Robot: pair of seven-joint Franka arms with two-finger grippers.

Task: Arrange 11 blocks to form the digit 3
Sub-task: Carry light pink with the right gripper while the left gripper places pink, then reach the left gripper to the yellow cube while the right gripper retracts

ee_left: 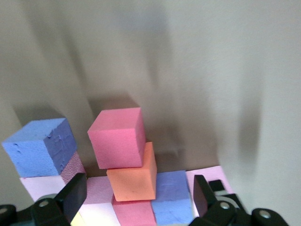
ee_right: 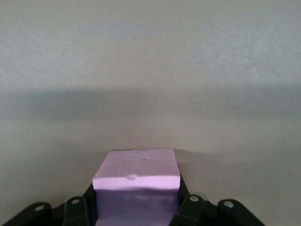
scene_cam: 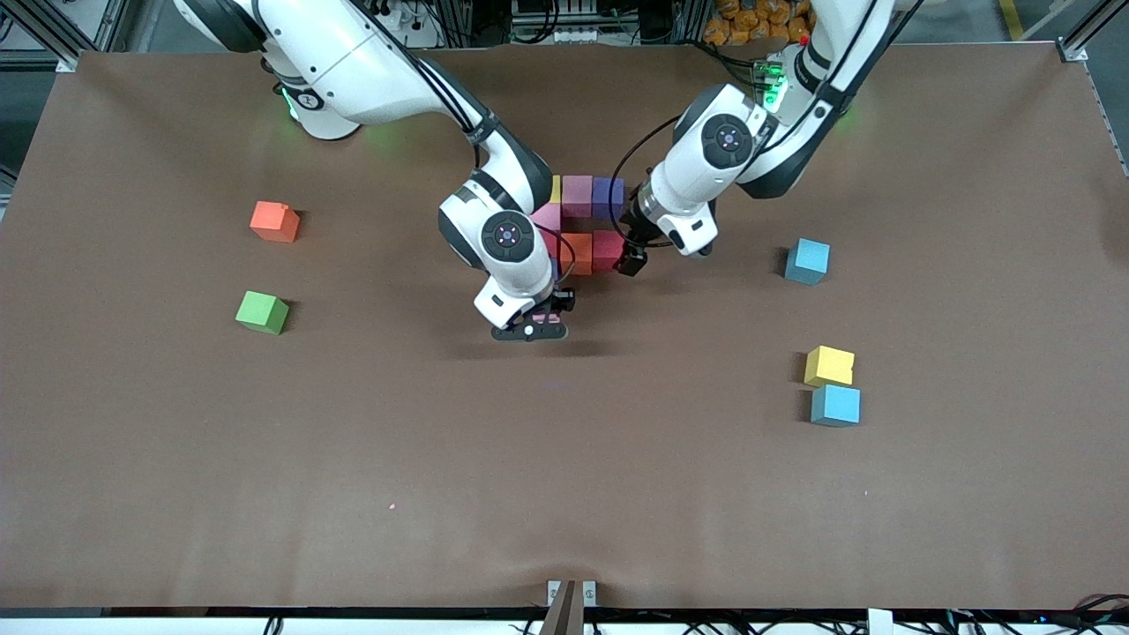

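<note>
Front view first: the digit 3 [scene_cam: 582,225] is half-built in the middle of the table, a tight cluster of touching cubes between the two arms, and part of it is hidden by the right arm's wrist. What shows there is a pink block [scene_cam: 578,195] and a purple block [scene_cam: 608,197] in the row nearest the robots, a sliver of yellow beside them, then an orange block [scene_cam: 578,253] and a red block [scene_cam: 608,250] in the row nearer the camera. Left gripper [scene_cam: 631,262] sits just beside that red block with its fingers [ee_left: 70,195] spread wide and nothing between them; its wrist view looks straight onto the cluster. Right gripper [scene_cam: 530,328] hovers low over bare table just on the camera side of the cluster, fingers clamped on a pale pink block [ee_right: 136,181], plain to see in the right wrist view. My read is that the top bar and most of the middle one are laid, and the lower part of the figure is yet to come. Loose cubes lie well apart: a red-orange block [scene_cam: 274,221] toward the right arm's end, and a yellow block [scene_cam: 829,365] touching a light blue block [scene_cam: 834,405], with another blue block [scene_cam: 808,260], toward the left arm's end. Several placements remain, I'd say.
</note>
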